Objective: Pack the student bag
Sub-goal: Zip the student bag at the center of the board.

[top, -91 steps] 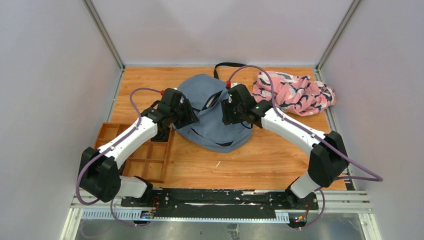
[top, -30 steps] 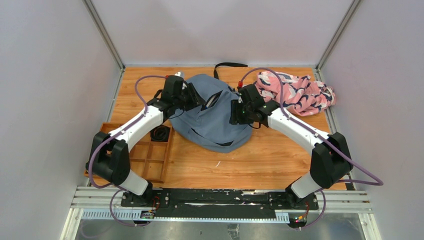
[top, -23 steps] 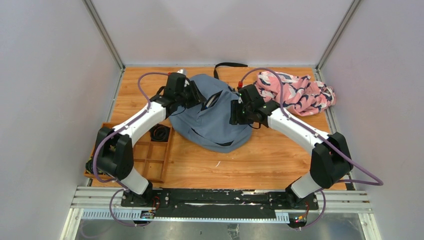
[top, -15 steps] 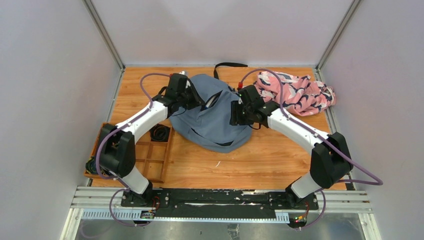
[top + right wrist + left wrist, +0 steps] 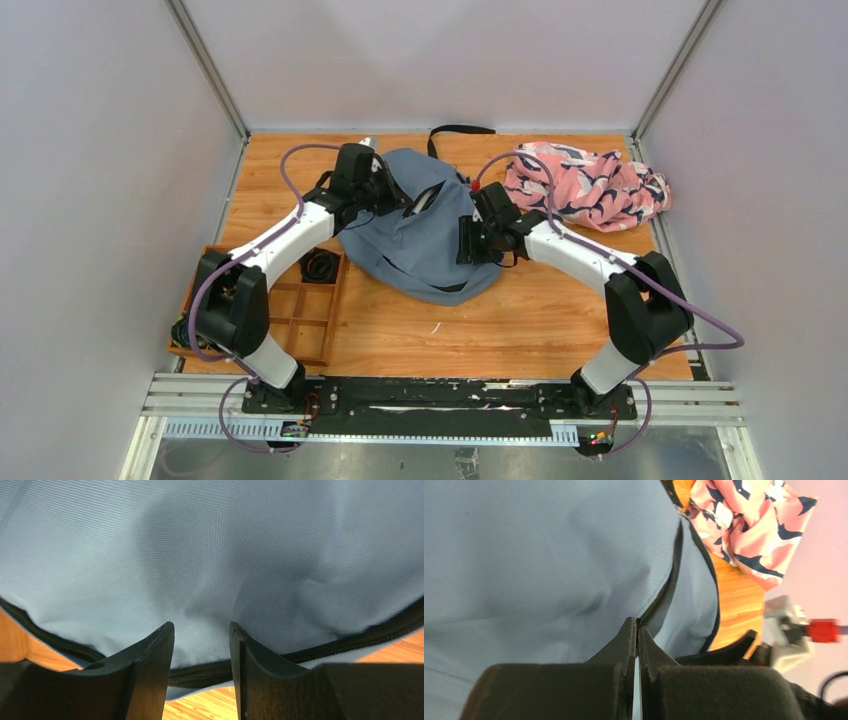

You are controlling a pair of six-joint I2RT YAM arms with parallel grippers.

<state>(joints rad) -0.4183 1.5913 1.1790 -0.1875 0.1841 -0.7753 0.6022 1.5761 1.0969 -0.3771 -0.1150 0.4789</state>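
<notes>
The student bag [image 5: 425, 245] lies on the worktop [image 5: 540, 320] between both arms. Left wrist view alone shows the left claw [image 5: 636, 630] pinched shut on its zipper seam; right wrist view shows the right claw [image 5: 200, 630] parted, just above the fabric.

Both arms, left arm [image 5: 275, 250] and right arm [image 5: 585, 258], are bolted to the black mounting rail [image 5: 430, 392]. White shells cover the long links, with blocky black housings at every joint. A purple cable [image 5: 284, 165] leaves each arm's foot at the rail and loops to the end farthest from it; the right one ends in a red plug [image 5: 476, 186]. Left gripper [image 5: 636, 626] and right gripper [image 5: 200, 630] have matte black wedge fingers [image 5: 150, 665], with no markings legible. Small lit indicators [image 5: 600, 437] sit just below the rail's right end.
</notes>
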